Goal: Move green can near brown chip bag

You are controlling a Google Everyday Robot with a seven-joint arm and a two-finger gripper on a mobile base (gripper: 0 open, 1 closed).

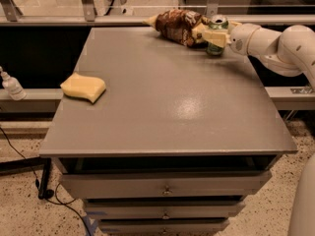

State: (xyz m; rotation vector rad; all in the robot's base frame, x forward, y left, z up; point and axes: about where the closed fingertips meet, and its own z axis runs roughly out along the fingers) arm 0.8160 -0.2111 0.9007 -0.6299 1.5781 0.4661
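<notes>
The green can (217, 27) stands upright at the far right of the grey table (167, 107), right beside the right end of the brown chip bag (178, 26). The bag lies on its side along the table's far edge. My gripper (215, 37) reaches in from the right on the white arm (275, 43). Its pale fingers (212, 37) are open around the can's body and hide its lower part. The can's silver top shows above the fingers.
A pale yellow sponge (83, 86) lies near the table's left edge. A small white bottle (11, 85) stands on a ledge left of the table. A rail with glass runs behind the far edge. Drawers sit below the front edge.
</notes>
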